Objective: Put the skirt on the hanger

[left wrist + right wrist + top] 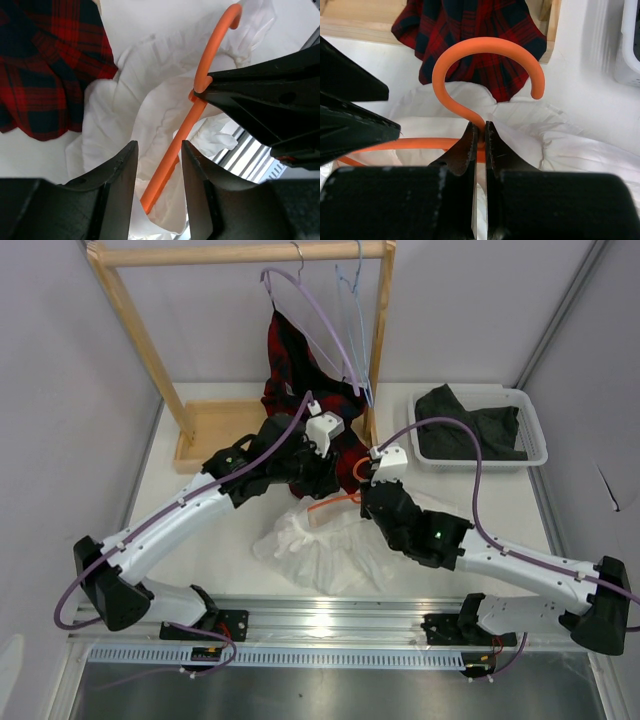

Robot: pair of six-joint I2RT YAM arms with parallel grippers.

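The white skirt (330,552) hangs from the raised hanger between the two arms. The orange hanger (330,507) is held up in the air. My right gripper (363,488) is shut on the hanger's neck just below the hook (485,55); the wrist view shows its jaws (479,134) pinching the orange rod. My left gripper (335,483) is open. In its wrist view (157,147) one orange hanger arm (172,155) and a fold of the skirt (140,90) run between the spread fingers without being pinched. The rest of the hanger is partly hidden under fabric.
A red-and-black plaid garment (300,370) hangs from a lilac hanger (320,320) on the wooden rack (240,252), just behind the grippers. A pale blue wire hanger (355,300) hangs beside it. A white basket (535,440) with dark cloth (470,425) stands at the back right.
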